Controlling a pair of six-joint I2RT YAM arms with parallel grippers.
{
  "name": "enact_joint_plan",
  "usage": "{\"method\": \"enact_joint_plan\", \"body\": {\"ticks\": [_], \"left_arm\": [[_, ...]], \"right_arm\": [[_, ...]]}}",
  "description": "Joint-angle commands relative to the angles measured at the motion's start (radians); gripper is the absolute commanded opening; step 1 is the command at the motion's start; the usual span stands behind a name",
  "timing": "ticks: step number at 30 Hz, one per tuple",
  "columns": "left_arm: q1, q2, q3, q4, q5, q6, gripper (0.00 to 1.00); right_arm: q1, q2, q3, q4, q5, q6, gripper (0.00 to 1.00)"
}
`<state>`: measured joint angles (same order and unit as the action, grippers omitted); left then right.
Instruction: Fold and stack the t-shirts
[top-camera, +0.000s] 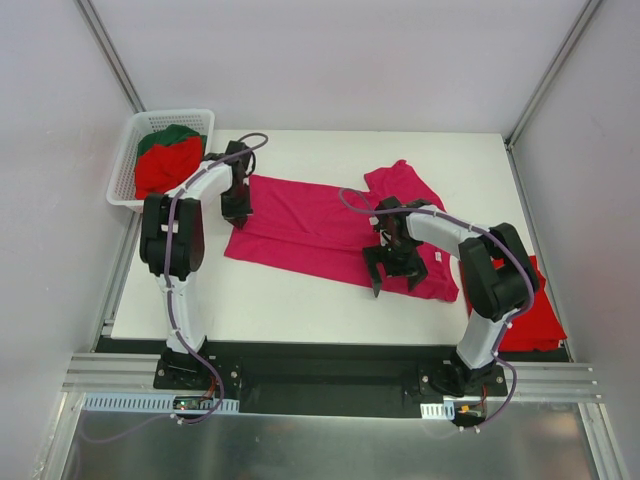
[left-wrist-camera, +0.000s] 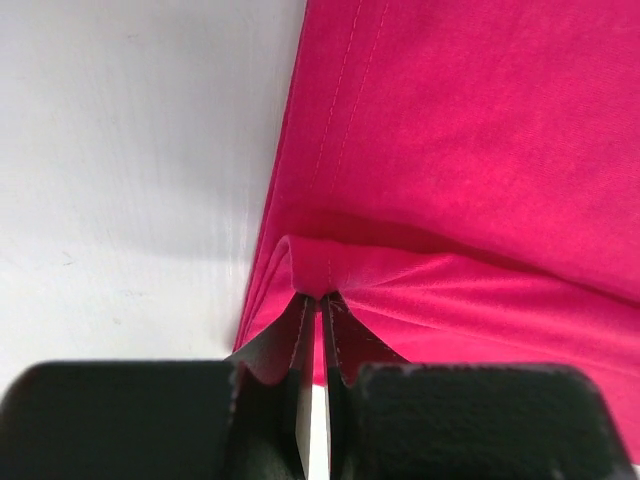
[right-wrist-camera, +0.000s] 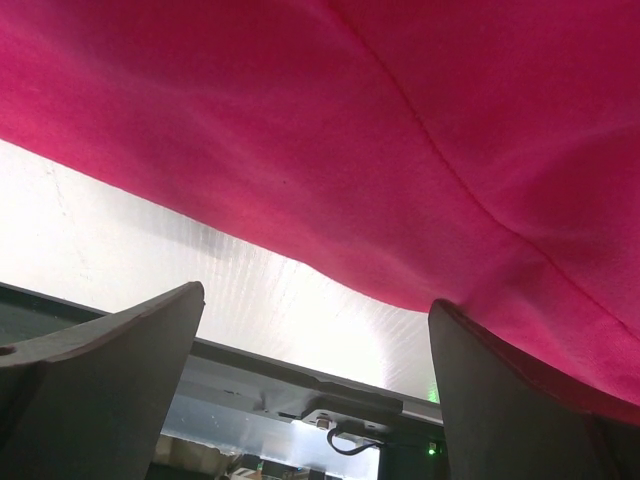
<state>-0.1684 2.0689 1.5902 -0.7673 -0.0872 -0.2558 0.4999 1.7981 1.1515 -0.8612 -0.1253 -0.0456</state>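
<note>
A magenta-pink t-shirt lies spread across the middle of the white table. My left gripper is at the shirt's left edge, shut on a small raised fold of the magenta cloth, which puckers around the fingertips. My right gripper is at the shirt's near right edge, open wide. In the right wrist view its fingers stand far apart, with the magenta hem just beyond them and nothing between them.
A white lattice basket at the far left corner holds a red shirt and a dark green one. Another red shirt lies at the table's right edge behind the right arm. Grey walls enclose the table.
</note>
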Motion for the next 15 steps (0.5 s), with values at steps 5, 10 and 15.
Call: {"method": "enact_joint_plan", "body": {"ticks": [5, 10, 15], "left_arm": [[0.009, -0.113, 0.025, -0.047, -0.014, -0.023, 0.01], [0.009, -0.093, 0.065, -0.064, -0.019, -0.016, 0.03], [0.009, -0.078, 0.094, -0.078, -0.011, -0.019, 0.04]], "right_arm": [[0.002, 0.001, 0.004, -0.019, -0.014, -0.014, 0.99], [0.002, 0.0, 0.001, -0.019, -0.013, -0.016, 0.99], [0.0, -0.006, -0.003, -0.025, -0.01, -0.022, 0.99]]}}
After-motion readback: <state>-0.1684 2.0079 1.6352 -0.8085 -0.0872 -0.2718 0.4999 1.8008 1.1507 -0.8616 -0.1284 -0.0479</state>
